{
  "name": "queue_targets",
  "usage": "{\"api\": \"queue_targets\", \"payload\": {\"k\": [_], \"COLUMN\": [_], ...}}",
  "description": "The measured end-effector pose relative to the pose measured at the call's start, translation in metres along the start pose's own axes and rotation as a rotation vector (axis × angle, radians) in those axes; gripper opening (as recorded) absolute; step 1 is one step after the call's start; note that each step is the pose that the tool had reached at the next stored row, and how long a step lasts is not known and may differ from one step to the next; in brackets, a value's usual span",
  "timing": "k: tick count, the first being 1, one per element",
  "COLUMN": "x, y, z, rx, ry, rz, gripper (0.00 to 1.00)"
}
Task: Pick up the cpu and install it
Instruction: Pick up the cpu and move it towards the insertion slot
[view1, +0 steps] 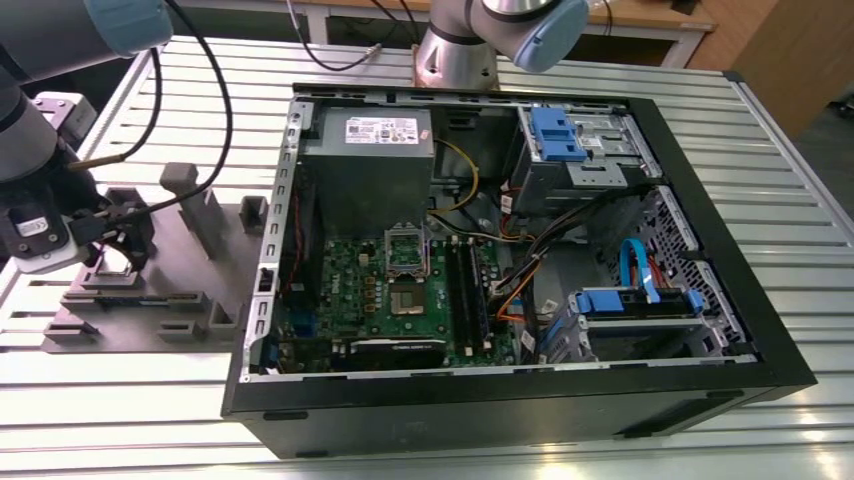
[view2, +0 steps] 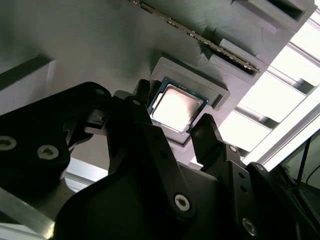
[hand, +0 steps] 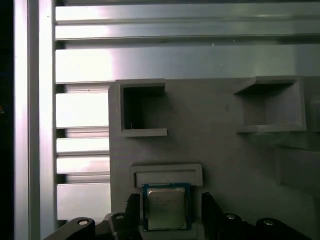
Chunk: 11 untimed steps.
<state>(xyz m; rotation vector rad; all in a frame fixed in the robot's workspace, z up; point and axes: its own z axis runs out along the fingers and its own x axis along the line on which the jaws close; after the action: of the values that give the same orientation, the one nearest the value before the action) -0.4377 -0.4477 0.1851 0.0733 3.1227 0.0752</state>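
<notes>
Tool (view2: 174, 111) is spread, one finger on each side of the cpu (hand: 166, 206), not pinching it. The cpu lies flat in its recess on the grey tray (view1: 174, 300). The tray sits on the bench (view1: 160, 420), at the exterior view's left of the PC case (view1: 534, 250).

Slatted metal table (view1: 120, 420), wooden panel (view1: 794, 50) behind.
Slats run under the gripper (view1: 118, 250), bright glare on them in both wrist views; panel well apart from it, past the far corner.

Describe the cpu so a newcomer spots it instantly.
Beside the computer case, at the exterior view's left, sits a grey tray. The cpu lies in its shallow recess, straddled by the claw: the only shiny silvery square among plain grey pockets.
</notes>
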Motion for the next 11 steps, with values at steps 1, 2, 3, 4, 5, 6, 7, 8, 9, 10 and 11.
{"api": "queue_targets", "payload": {"k": [1,2,3,4,5,6,7,8,9,10,11], "x": [0.0000,0.0000,0.0000,0.0000,0.0000,0.0000,0.0000,0.0000,0.0000,0.0000,0.0000], "y": [0.0000,0.0000,0.0000,0.0000,0.0000,0.0000,0.0000,0.0000,0.0000,0.0000,0.0000], "z": [0.0000,0.0000,0.0000,0.0000,0.0000,0.0000,0.0000,0.0000,0.0000,0.0000,0.0001], "rx": [-0.0002,-0.0002,-0.0004,-0.0004,-0.0005,-0.0005,-0.0005,-0.0005,-0.0005,-0.0006,-0.0007], "ry": [0.0002,0.0003,0.0005,0.0006,0.0007,0.0008,0.0008,0.0008,0.0008,0.0010,0.0013], "rz": [-0.002,-0.005,-0.008,-0.011,-0.013,-0.014,-0.014,-0.014,-0.015,-0.018,-0.026], "gripper": [0.60,0.60,0.60,0.60,0.60,0.60,0.60,0.60,0.60,0.60,0.60]}}
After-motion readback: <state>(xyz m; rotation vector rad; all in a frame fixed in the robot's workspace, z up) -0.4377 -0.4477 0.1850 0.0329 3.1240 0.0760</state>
